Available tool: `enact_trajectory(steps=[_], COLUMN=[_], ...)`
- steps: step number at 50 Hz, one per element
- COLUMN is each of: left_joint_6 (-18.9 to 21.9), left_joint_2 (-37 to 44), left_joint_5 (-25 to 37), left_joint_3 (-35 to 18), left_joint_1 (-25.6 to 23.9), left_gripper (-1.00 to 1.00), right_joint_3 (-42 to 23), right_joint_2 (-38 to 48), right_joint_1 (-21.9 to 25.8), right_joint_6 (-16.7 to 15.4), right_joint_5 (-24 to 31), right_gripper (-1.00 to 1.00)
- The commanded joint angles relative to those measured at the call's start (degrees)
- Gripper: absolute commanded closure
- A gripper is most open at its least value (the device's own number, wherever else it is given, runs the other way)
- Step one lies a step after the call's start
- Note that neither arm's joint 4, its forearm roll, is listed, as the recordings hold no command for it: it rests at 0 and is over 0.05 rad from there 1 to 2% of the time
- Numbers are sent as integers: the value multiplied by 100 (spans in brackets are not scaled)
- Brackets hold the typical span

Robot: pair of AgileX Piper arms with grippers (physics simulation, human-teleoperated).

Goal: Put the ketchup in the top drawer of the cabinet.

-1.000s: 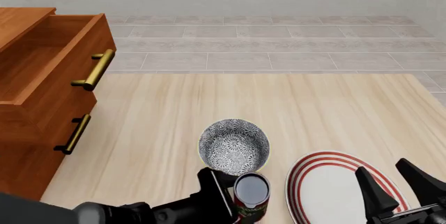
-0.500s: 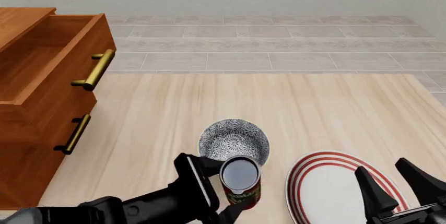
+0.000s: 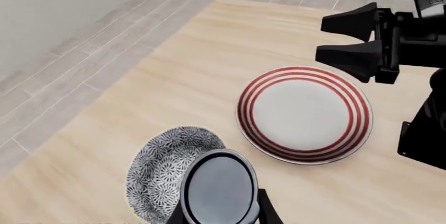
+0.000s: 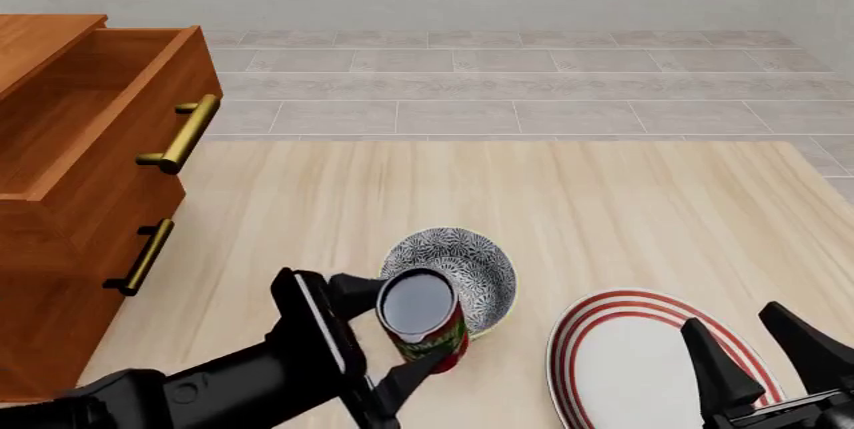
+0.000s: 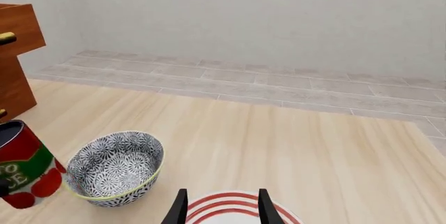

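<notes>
The ketchup (image 4: 422, 321), a red-labelled can with a dark shiny top, is held slightly tilted by my left gripper (image 4: 396, 335), which is shut on its sides. The can overlaps the near-left rim of the patterned bowl (image 4: 465, 267). The left wrist view looks down on the can top (image 3: 218, 187) between the fingers (image 3: 265, 211). The cabinet (image 4: 54, 279) stands at the far left, its top drawer (image 4: 80, 129) pulled open and showing nothing inside. My right gripper (image 4: 767, 359) hangs open over the right side of the striped plate (image 4: 627, 359). From the right wrist, the ketchup (image 5: 21, 164) is beside the bowl (image 5: 115, 166).
The lower drawer, with a brass handle (image 4: 140, 257), is shut. The top drawer's front and handle (image 4: 180, 134) jut out over the table's left part. Bowl and red-ringed plate (image 3: 304, 114) sit near the front edge; light wood tabletop (image 4: 561, 199) stretches behind them.
My left gripper has carried the can up and to the left, from beside the plate to the bowl's left rim. The right arm has stayed put.
</notes>
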Motion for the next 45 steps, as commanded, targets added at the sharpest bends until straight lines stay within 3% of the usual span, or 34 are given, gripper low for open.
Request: enact_trajectory(steps=[1,4,7,9,12,13,17,23,33,36,40,45], left_joint_6=[337,175,316,-126,221,-45,148,-37,-4,186,-136,363], left_joint_2=[-980,-1107,-1248,-1317,-1526,-1562,-1665,-2016,-2333,-2478,-2422,-2815], left_joint_5=[521,829,1068,1377,1518,1845,2096,2676,3524,3850,4272,4565], left_joint_3=[59,-74,-117,-352,-318,-510,-581,-833,-1185,-1315,-1573,-1674], left_joint_1=[307,278,351,82,224,235,320,408,564,733,922,1267], left_gripper=[100,100,100,100,100,100,100,100,100,100,100,100], right_joint_3=[-1,-34,-23,-13,-25,-45,-29,1,-2,-5,-10,-12], right_joint_2=[11,-10,-28,-36,-81,-80,-66,-32,-14,15,41,75], right_joint_1=[-17,-13,8,8,9,-5,-10,2,24,31,41,56], right_joint_6=[-6,4,1,-5,-11,2,7,-3,-7,-15,-25,-30], right_joint_5=[-15,21,29,37,86,100,67,9,-6,-24,-35,-69], right_gripper=[-100,-100,-100,-100,-100,-100,-100,-100,-100,-100,-100,-100])
